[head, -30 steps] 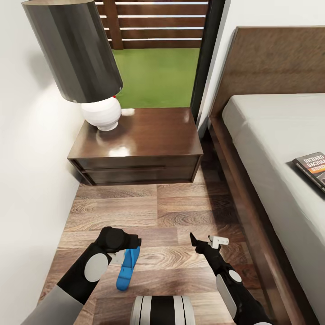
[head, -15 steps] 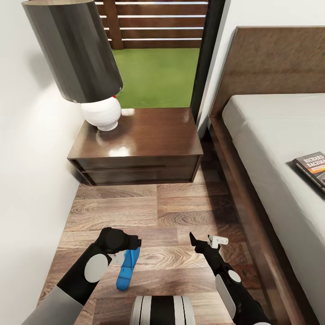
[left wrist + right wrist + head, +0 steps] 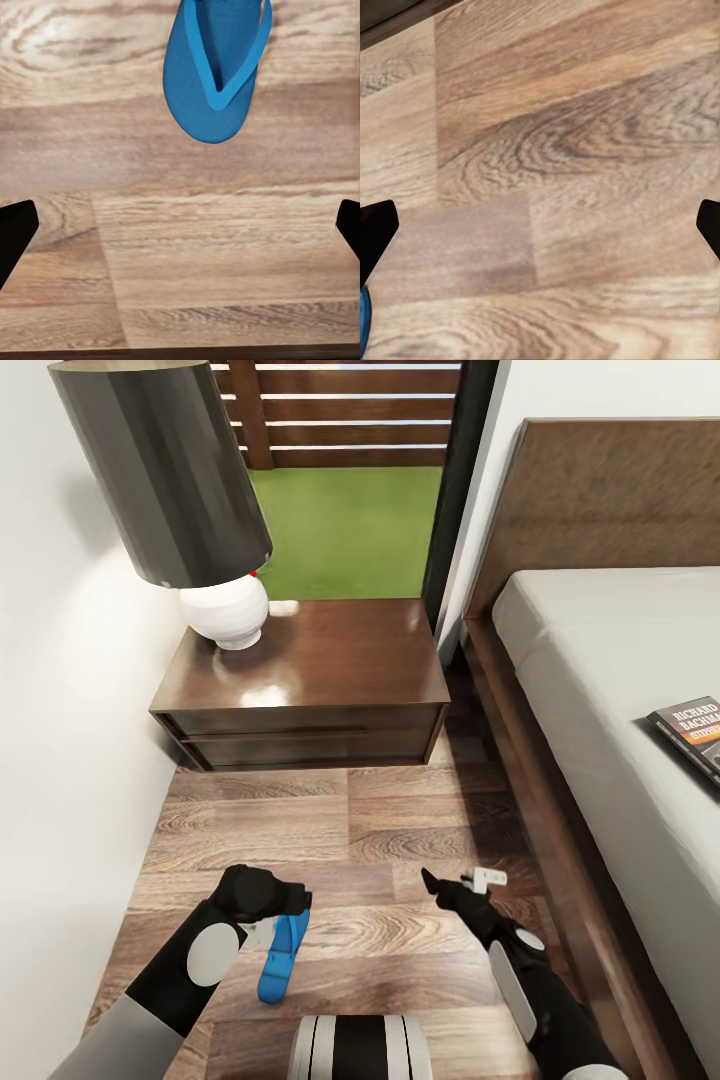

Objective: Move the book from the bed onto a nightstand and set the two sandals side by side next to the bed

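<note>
**Head view first: one sandal down, book waiting on the bed**

Head view: I have the left gripper (image 3: 290,905) low over the floor (image 3: 300,810), right above a blue sandal (image 3: 281,958) lying flat on the planks, well short of the bed (image 3: 600,660) frame. The right gripper (image 3: 458,887) hangs over bare boards nearer that frame, jaws spread. The book (image 3: 692,732) lies at the mattress's near-side edge; I read "RICHARD BACHMAN" on its cover. The nightstand (image 3: 320,660) carries a lamp (image 3: 180,510) at its back left corner, leaving room for the book.

Left wrist view: fingertips sit wide apart, nothing between them; the sandal (image 3: 216,67) rests beyond them, straps up.

Right wrist view: jaws wide over floor (image 3: 555,165); a blue sliver (image 3: 363,322) shows at one edge.
</note>
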Available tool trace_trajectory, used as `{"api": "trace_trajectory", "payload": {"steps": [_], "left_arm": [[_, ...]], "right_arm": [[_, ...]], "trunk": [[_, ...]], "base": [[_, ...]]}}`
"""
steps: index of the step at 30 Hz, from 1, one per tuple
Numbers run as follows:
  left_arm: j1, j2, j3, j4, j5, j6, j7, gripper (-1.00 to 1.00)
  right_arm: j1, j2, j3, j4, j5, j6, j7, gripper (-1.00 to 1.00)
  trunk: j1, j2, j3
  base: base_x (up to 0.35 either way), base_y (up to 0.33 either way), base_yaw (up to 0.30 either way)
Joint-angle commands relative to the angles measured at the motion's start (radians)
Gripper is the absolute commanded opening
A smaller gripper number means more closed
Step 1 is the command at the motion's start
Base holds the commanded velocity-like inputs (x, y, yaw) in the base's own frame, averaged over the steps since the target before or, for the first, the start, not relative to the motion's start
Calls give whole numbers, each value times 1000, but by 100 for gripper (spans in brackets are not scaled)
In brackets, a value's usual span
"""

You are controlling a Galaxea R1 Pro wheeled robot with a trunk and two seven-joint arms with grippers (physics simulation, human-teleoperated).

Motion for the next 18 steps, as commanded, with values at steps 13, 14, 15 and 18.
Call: {"api": "trace_trajectory", "payload": {"steps": [13,14,15,18], "left_arm": [[-1,-2,-9,107,9,0,-3,100],[-1,-2,-9,114,9,0,-3,100],[-1,-2,-10,127,9,0,-2,100],[0,-2,-10,156,10,0,-3,100]], "right_arm": [[0,-1,-5,-20,-10,32,5,100],[0,-1,-5,-20,-10,32,5,100],[0,-1,-5,-20,-10,33,5,100],[0,-2,-5,-20,-11,33,5,100]], "trunk": [[0,0,-1],[0,0,-1],[0,0,-1],[0,0,-1]], "base": [[0,0,0],[0,0,0],[0,0,0],[0,0,0]]}}
